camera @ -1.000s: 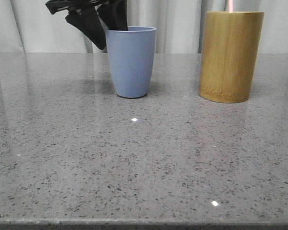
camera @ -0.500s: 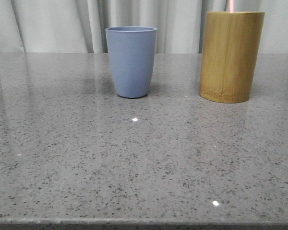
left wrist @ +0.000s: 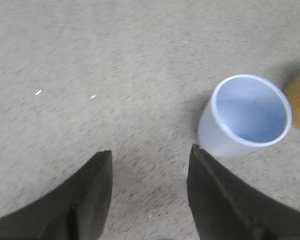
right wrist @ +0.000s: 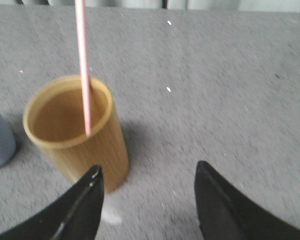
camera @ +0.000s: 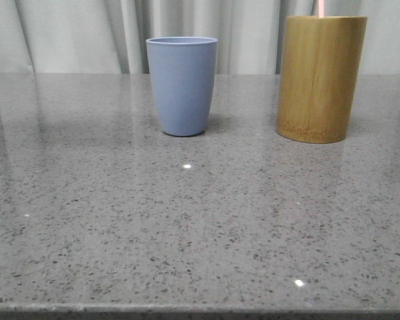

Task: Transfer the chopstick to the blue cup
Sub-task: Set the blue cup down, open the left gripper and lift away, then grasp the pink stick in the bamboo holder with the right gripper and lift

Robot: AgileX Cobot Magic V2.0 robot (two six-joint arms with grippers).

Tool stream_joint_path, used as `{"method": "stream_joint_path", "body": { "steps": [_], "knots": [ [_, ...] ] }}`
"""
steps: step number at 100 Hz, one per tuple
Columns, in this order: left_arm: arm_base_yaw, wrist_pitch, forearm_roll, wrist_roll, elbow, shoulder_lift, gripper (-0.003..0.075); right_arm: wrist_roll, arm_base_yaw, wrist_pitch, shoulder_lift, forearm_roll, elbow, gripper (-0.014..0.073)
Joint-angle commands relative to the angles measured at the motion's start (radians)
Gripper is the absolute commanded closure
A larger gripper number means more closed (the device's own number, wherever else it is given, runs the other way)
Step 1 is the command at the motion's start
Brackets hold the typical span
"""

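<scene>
A grey speckled table (camera: 200, 227) is spread across the whole front view, with pale curtains (camera: 73, 33) behind it along the top of the frame. At upper right a tan bamboo cylinder (camera: 320, 79) is stood, and at upper centre the blue cup (camera: 182, 85), the two well apart. Of the chopstick (camera: 319, 7) only a short pink tip above the cylinder's rim is seen there. In the right wrist view its length is revealed: it is leaned inside the cylinder, upper left of that frame. The cup's empty interior is shown in the left wrist view, at right. The left end effector (left wrist: 150, 192) and the right end effector (right wrist: 149, 202) are each seen spread wide, with nothing held.
</scene>
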State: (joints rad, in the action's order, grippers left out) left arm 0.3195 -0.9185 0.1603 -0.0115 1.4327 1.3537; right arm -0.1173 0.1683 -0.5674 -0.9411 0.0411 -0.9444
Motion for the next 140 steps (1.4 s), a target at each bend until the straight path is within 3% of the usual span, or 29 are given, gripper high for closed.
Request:
{"method": "stream_joint_path", "body": {
  "steps": [1, 41, 97, 104, 123, 140],
  "knots": [
    [-0.036, 0.095, 0.007, 0.011, -0.051, -0.099, 0.0375, 0.006, 0.020, 0.116, -0.058, 0.007, -0.086, 0.0170],
    [-0.101, 0.129, 0.002, 0.011, -0.331, -0.394, 0.0375, 0.006, 0.091, 0.125, -0.363, 0.012, -0.376, 0.0170],
    [-0.101, 0.122, 0.002, 0.011, -0.368, -0.542, 0.0375, 0.002, 0.091, 0.119, -0.604, 0.053, -0.536, 0.0176],
    [-0.101, 0.122, 0.002, 0.011, -0.368, -0.542, 0.0375, 0.002, 0.091, 0.122, -0.610, 0.053, -0.536, 0.0223],
    [-0.101, 0.122, 0.002, 0.011, -0.368, -0.542, 0.0375, 0.002, 0.091, 0.124, -0.610, 0.053, -0.536, 0.0454],
    [-0.101, 0.122, 0.002, 0.011, -0.368, -0.542, 0.0375, 0.002, 0.091, 0.125, -0.610, 0.053, -0.536, 0.0580]
  ]
}}
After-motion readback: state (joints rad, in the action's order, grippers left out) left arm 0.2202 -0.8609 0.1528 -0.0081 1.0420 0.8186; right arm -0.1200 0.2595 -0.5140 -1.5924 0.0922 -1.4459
